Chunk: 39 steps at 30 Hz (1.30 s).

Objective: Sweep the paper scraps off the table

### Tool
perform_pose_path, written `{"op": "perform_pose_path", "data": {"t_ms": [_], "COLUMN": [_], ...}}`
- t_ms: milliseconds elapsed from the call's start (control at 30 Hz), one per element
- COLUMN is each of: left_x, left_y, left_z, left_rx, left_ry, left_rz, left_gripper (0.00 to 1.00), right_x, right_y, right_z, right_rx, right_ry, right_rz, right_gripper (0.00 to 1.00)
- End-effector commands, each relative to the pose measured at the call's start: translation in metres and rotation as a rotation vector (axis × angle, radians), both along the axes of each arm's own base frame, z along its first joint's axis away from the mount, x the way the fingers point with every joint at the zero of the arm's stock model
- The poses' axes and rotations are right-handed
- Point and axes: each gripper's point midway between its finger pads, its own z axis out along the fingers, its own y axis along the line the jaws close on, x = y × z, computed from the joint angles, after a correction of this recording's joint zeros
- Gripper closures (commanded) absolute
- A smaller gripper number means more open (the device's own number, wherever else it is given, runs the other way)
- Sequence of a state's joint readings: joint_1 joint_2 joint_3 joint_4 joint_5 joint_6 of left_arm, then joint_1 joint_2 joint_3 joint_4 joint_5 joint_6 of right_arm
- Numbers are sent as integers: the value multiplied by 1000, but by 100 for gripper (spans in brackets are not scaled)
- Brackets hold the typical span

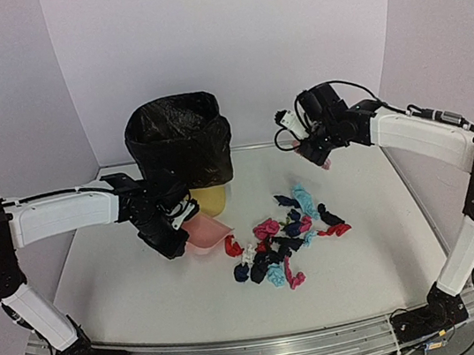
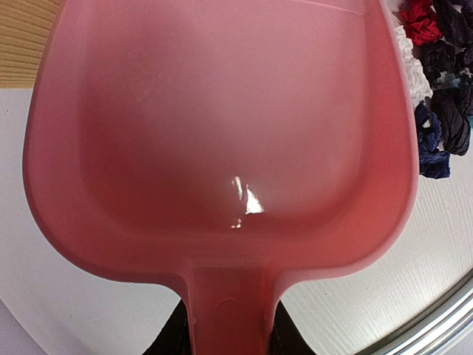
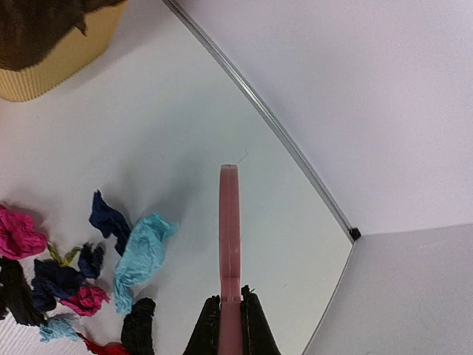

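**Both tools loaded, scraps heaped by the bin**

My left tool is clamped on the handle of the pink dustpan. The pan sits just in front of the bin, its mouth turned toward the pile. The paper scraps lie bunched on the surface, front-right of the bin, the nearest red wad just beside the pan's lip. My right tool is closed on a pink brush, which I see edge-on. It hangs right of the bin, behind the pile.
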<state>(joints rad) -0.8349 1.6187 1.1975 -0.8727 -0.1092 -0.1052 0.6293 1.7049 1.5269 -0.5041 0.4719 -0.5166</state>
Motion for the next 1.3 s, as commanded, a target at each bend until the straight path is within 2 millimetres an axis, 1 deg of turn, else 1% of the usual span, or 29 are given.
{"op": "perform_pose_path", "data": {"t_ms": [0,100,200,267,333,433,500,567,633,700,767,833,867,933,1000,1033,1100,1167,1267], "left_x": [14,7,4,2,1,2,5,12,20,22,23,19,15,2,-7,-12,-14,-21,-42], "left_y": [-13,-7,-2,-3,-4,-14,-19,-22,-31,-42,-53,-65,-72,-85,-92,-93,-87,-86,-97], "left_z": [21,13,8,10,17,34,40,48,64,79,97,111,117,123,121,115,99,85,67], "left_rx": [-49,-26,-17,-38,-68,-129,-140,-128,-137,-162,-187,-204,-212,-205,-177,-154,-100,-88,-75], "left_ry": [-91,-69,-70,-73,-86,-113,-129,-155,-190,-209,-241,-268,-280,-291,-291,-281,-259,-225,-172], "left_rz": [-48,-39,-47,-52,-49,-71,-93,-105,-155,-199,-249,-314,-352,-445,-518,-541,-544,-533,-613], "left_gripper": [100,100,100,100,100,100,100,100,100,100,100,100,100,100,100,100,100,100,100], "right_x": [9,7,-2,-10,-19,-33,-41,-50,-56,-61,-57,-50,-48,-45,-46,-49,-57,-66,-77], "right_y": [-56,-56,-49,-42,-32,-14,-3,8,15,21,18,8,3,-11,-23,-29,-37,-45,-54], "right_z": [-15,-49,-75,-85,-92,-96,-96,-96,-96,-93,-85,-72,-65,-50,-37,-32,-25,-25,-22], "right_rx": [42,12,32,69,131,226,259,260,238,218,215,212,211,209,218,223,241,247,261], "right_ry": [30,113,212,272,331,403,426,437,431,408,367,306,277,212,162,144,126,125,117], "right_rz": [-172,-160,-149,-135,-124,-107,-95,-70,-55,-57,-96,-158,-187,-246,-299,-316,-332,-338,-348], "right_gripper": [100,100,100,100,100,100,100,100,100,100,100,100,100,100,100,100,100,100,100]}}
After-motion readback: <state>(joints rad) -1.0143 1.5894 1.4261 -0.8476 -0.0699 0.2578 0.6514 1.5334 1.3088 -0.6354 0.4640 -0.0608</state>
